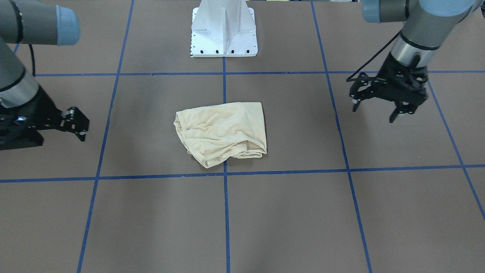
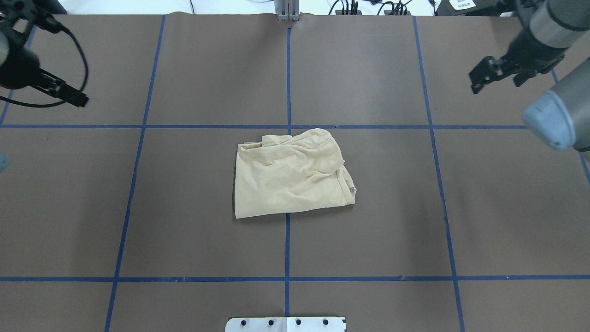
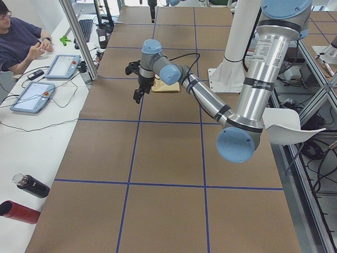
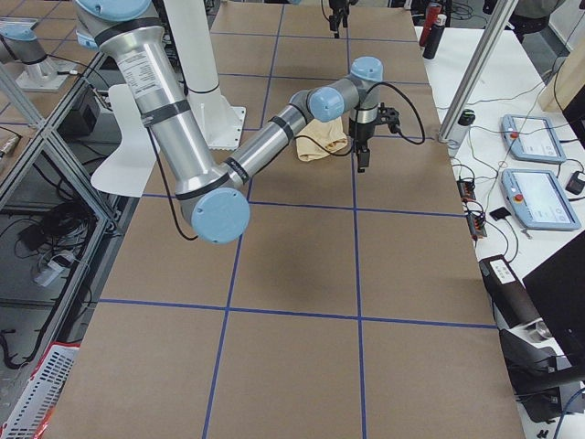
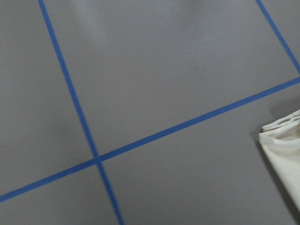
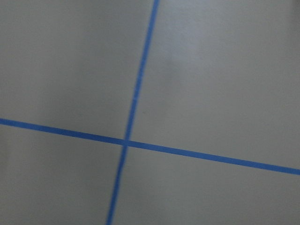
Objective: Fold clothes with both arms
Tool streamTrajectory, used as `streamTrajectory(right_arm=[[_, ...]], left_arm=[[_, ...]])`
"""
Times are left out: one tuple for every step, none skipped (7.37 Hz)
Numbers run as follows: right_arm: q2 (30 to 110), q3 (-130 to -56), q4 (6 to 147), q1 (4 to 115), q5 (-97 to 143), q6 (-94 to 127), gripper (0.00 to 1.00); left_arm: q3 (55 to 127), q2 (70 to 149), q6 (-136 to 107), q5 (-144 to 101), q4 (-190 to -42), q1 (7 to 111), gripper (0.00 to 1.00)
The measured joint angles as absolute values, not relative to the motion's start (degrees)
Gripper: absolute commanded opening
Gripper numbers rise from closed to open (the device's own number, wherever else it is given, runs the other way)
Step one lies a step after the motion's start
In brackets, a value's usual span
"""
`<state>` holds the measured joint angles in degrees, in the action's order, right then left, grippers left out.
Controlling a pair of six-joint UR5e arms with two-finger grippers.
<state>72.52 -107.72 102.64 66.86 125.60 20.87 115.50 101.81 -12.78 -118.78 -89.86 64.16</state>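
Note:
The pale cream-yellow shirt [image 1: 223, 131] lies folded into a small wrinkled bundle at the middle of the brown table; it also shows in the overhead view [image 2: 290, 177]. Its print and neck label are hidden. My left gripper [image 1: 374, 115] hangs open and empty above the table, well off to the shirt's side, and shows at the overhead view's left edge [image 2: 78, 99]. My right gripper [image 1: 81, 131] is open and empty on the other side, also away from the shirt [image 2: 495, 85]. The left wrist view catches one corner of the shirt [image 5: 286, 150].
The white pedestal base [image 1: 223, 34] stands behind the shirt. Blue tape lines [image 2: 288, 216] divide the table into squares. An operator [image 3: 21, 37], control tablets [image 3: 31, 97] and two bottles [image 3: 26, 197] are on the white bench along the far side.

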Motion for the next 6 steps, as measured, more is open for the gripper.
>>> streamTrajectory(right_arm=[[78.0,-108.0,102.5,71.4,127.6,12.3,0.99],[83.7,-108.0,102.4,75.9,129.0,4.5,0.99],[89.1,-108.0,101.6,80.1,130.0,-1.5,1.0],[94.3,-107.9,100.2,84.2,130.8,-5.6,1.0],[98.6,-107.8,99.3,87.4,131.1,-7.5,1.0],[101.3,-107.9,99.0,88.9,131.2,-8.1,1.0]], left_arm=[[115.0,98.7,-5.0,-120.3,-89.8,69.3,1.0],[113.7,96.0,1.5,-122.3,-89.8,74.3,1.0],[112.1,93.5,5.5,-124.5,-90.0,78.7,1.0],[110.6,90.9,7.0,-126.3,-90.5,82.3,1.0],[109.0,88.8,7.5,-127.0,-90.8,84.5,1.0],[107.7,87.4,7.6,-127.1,-90.9,85.4,1.0]])
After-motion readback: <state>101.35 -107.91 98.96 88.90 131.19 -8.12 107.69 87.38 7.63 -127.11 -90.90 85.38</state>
